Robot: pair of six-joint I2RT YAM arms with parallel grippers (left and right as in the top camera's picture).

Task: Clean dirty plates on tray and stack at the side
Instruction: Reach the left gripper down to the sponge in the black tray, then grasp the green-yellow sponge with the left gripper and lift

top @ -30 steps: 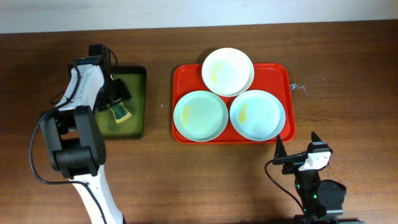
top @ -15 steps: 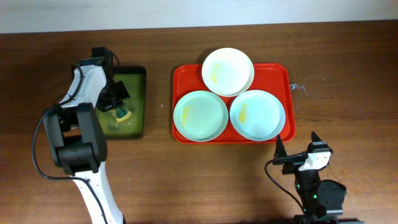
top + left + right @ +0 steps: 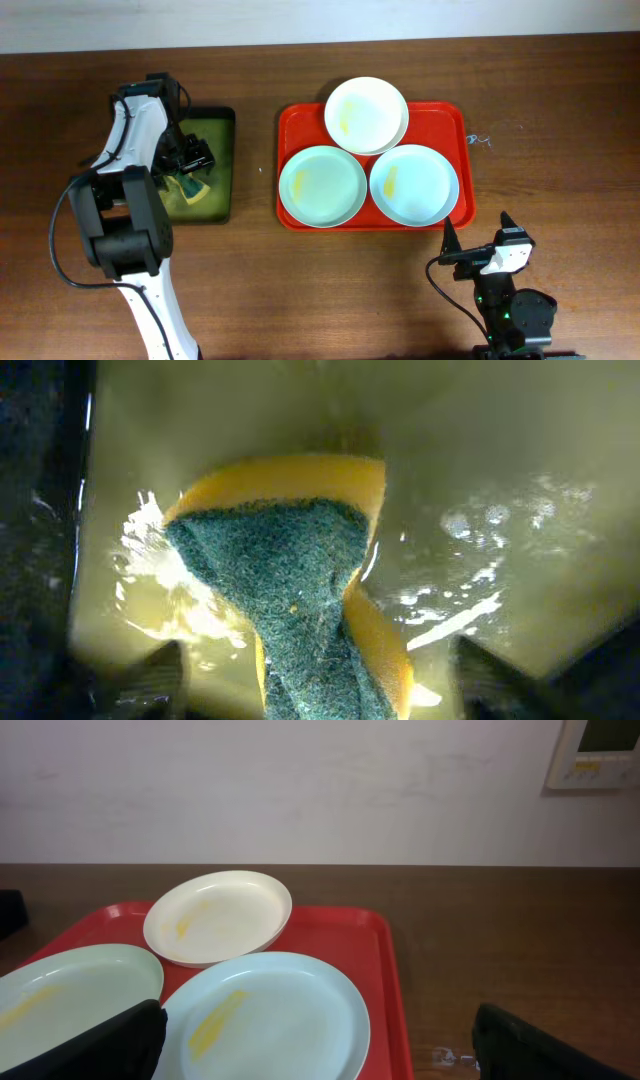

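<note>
Three plates lie on the red tray [image 3: 455, 115]: a white-cream plate [image 3: 366, 115] at the back, a pale blue plate [image 3: 322, 186] at front left and a pale blue plate [image 3: 414, 185] at front right. Each has a yellow smear. My left gripper [image 3: 190, 160] is over the dark green tray [image 3: 222, 120], open, its fingers apart on either side of a yellow-and-green sponge [image 3: 290, 580] that sits in yellowish water. My right gripper [image 3: 477, 240] is open and empty, just in front of the red tray's front right corner. Its wrist view shows the cream plate [image 3: 218, 915] and the right blue plate [image 3: 265, 1015].
The green tray holds shallow liquid and stands left of the red tray, with a strip of bare brown table [image 3: 256, 170] between them. A small wet mark [image 3: 483, 140] lies right of the red tray. A pale wall runs along the table's far edge.
My left gripper has shifted a little and turned over the green tray, and the sponge has moved slightly toward the tray's left side. The right arm and the plates have not moved.
</note>
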